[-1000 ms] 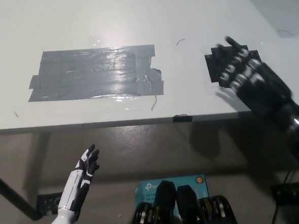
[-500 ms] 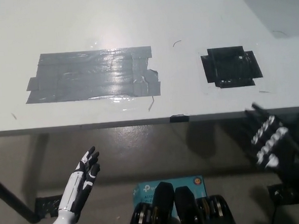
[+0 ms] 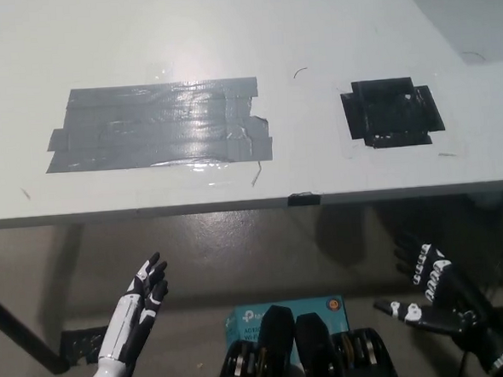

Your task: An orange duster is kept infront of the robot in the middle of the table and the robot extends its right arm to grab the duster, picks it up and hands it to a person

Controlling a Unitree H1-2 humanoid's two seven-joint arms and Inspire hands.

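Head view: the black right hand (image 3: pixel 433 293) hangs below the edge of the white table (image 3: pixel 327 30), fingers spread and grasping nothing. Up and away from it on the tabletop lie a black tape square (image 3: pixel 392 111) and, further toward the robot's left, a wide patch of grey duct tape (image 3: pixel 158 124). The white left hand (image 3: pixel 139 311) rests low on the other side, also under the table edge, fingers apart and empty. No orange duster shows anywhere, and no person appears. Judging by this, neither grasp nor handover is visible; whether the task is finished or unstarted cannot be told. A teal box is in sight.
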